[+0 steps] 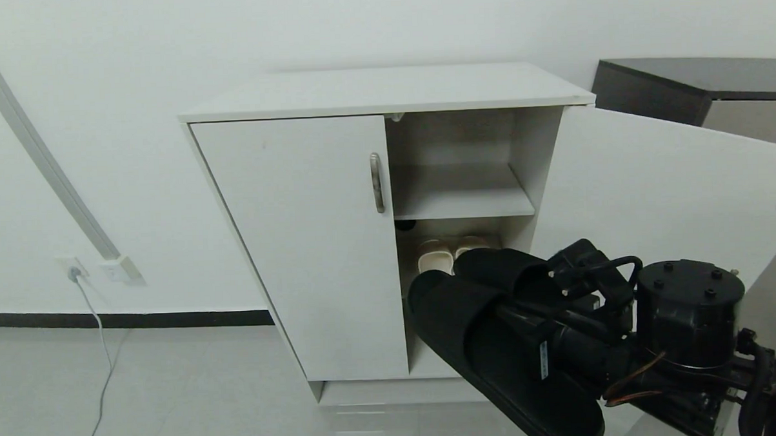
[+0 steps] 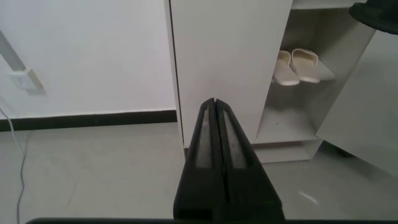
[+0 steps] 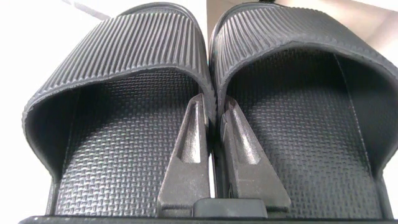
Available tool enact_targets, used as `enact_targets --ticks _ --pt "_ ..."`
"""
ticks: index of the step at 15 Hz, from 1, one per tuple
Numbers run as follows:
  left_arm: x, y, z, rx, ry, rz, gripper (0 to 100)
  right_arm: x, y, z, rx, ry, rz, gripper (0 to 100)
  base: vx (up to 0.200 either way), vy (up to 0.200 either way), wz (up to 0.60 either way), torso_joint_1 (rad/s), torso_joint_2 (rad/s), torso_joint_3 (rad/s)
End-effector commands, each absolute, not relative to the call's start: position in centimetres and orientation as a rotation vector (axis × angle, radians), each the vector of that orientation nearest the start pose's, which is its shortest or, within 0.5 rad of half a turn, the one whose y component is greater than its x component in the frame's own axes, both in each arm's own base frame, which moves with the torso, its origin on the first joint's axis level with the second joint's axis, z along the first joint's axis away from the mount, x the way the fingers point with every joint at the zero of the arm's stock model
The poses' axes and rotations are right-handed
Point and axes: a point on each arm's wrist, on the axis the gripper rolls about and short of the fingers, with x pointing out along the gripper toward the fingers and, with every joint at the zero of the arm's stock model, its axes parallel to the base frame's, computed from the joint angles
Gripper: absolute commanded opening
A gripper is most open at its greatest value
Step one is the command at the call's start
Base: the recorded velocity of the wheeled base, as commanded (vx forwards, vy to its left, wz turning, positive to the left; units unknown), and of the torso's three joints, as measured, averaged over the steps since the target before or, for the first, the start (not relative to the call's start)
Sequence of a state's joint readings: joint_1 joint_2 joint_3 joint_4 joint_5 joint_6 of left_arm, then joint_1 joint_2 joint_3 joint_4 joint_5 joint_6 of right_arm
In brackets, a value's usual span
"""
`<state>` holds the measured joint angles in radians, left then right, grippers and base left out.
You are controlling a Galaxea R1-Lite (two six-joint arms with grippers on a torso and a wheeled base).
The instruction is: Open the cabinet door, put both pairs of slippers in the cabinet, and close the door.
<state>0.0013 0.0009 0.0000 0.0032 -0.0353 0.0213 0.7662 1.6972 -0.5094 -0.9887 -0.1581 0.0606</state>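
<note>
Head view shows us the black slippers (image 1: 482, 318) just before the cabinet (image 1: 383, 89) opening, toes pointing inward, their inner edges pinched by our right gripper (image 3: 211, 112). Cream slippers (image 1: 436, 255) sit deeper inside. Our left gripper (image 2: 214, 106), jaws pressed together, hangs farther from the cabinet.

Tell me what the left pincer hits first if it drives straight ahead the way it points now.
Likely the closed cabinet door, low down: the shut left pincer aims squarely at it. How far off the door stands is hard to judge.
</note>
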Motion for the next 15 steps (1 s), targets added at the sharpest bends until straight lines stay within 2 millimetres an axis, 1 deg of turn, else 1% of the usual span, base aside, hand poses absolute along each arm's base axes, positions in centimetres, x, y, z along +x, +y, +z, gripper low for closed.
enact_targets --ticks 1,3,4,6,7,13,15 --pt "-2.3 -0.1 7.5 0.021 0.004 -0.034 0 20.9 18.7 13.5 -0.037 0.221 0.574 0 0.000 0.000 0.00 -0.080 0.45 0.383" --pt "-2.3 -0.1 7.5 0.021 0.004 -0.034 0 21.8 18.7 13.0 -0.034 0.220 0.552 0 0.000 0.000 0.00 -0.037 0.44 0.386" --pt "-2.3 -0.1 7.5 0.020 0.004 -0.034 0 22.4 19.1 12.5 -0.030 0.210 0.544 0 0.000 0.000 0.00 -0.027 0.43 0.393" --pt "-2.3 -0.1 7.5 0.021 0.004 -0.034 0 22.8 19.4 11.9 -0.028 0.205 0.539 0 0.000 0.000 0.00 -0.007 0.39 0.376" --pt "-2.3 -0.1 7.5 0.021 0.004 -0.034 0 22.9 19.5 11.8 -0.028 0.202 0.538 0 0.000 0.000 0.00 0.002 0.19 0.183" --pt "-2.3 -0.1 7.5 0.028 0.004 -0.037 0 23.1 19.6 11.6 -0.037 0.202 0.537 0 0.000 0.000 0.00 0.000 0.03 0.035" --pt "-2.3 -0.1 7.5 0.029 0.004 -0.035 0 23.6 20.6 11.4 -0.039 0.153 0.493 0 0.000 0.000 0.00 0.000 0.00 0.000"
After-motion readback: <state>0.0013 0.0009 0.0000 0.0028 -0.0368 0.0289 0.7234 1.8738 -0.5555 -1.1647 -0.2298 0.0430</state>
